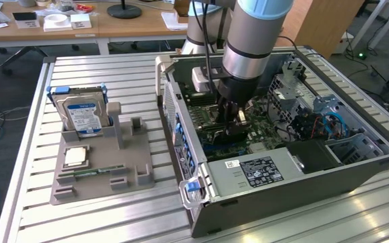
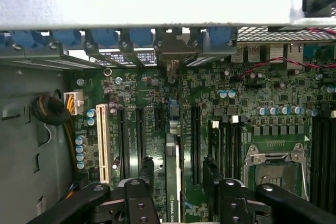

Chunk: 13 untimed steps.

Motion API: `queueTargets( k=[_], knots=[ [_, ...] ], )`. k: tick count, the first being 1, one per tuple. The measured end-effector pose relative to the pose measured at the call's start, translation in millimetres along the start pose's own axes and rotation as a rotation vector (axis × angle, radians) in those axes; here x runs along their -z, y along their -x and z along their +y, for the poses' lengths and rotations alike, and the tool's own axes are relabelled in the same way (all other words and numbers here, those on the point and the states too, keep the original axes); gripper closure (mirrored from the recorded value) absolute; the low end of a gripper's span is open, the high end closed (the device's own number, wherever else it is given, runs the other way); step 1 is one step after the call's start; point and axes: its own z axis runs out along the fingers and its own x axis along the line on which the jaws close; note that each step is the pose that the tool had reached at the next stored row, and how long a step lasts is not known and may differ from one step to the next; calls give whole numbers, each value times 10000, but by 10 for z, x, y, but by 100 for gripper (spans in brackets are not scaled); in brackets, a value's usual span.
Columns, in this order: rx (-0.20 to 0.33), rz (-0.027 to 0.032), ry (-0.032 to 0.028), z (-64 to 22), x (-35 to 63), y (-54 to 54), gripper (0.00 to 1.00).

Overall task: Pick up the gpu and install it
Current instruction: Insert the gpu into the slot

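**GPU carried to the board, seating unconfirmed**

Pickup done. The gripper (image 1: 234, 117) is down inside the computer case (image 1: 356, 167), open around the gpu (image 2: 172, 182). I can't tell if it's seated. The wrist view shows the card edge-on over the motherboard (image 2: 210, 82) slots. The exterior view shows the parts tray (image 1: 100, 174) holding the hard drive (image 1: 85, 114).

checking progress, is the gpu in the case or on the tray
in the case: the gpu stands on edge over the motherboard; whether seated, cannot tell
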Motion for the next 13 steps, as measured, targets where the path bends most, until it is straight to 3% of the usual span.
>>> queueTargets(
  k=[13],
  knots=[
    [0, 0, 0, 1, -50, -1, 50]
  ],
)
